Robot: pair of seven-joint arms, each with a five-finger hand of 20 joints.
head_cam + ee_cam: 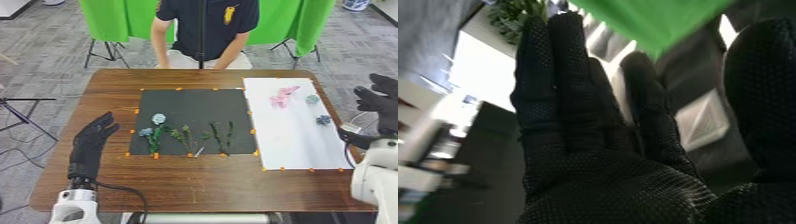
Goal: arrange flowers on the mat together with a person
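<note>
I had my right hand (380, 97) spread wide beside the table (222, 192), my left hand (89, 142) straight-fingered left of the dark mat (191, 107). Blue flowers (159, 119) and green sprigs (229, 135) lay on it, pink flowers (282, 97) on the white sheet (289, 145).

The head view is looking forward and down from above the near side of the table (178, 192), taking in the tabletop from a middling distance, with floor (53, 60) and green cloth (111, 20) lying beyond the far edge. The left hand (91, 137) and right hand (380, 102) are both coming within its reach. The right wrist view is looking from very close along the right hand (611, 187), facing from the palm toward the fingertips and out into the room, with the background slanting and some green leaves (509, 22) appearing past the fingers. The two views are sharing the right hand and green cloth.
</note>
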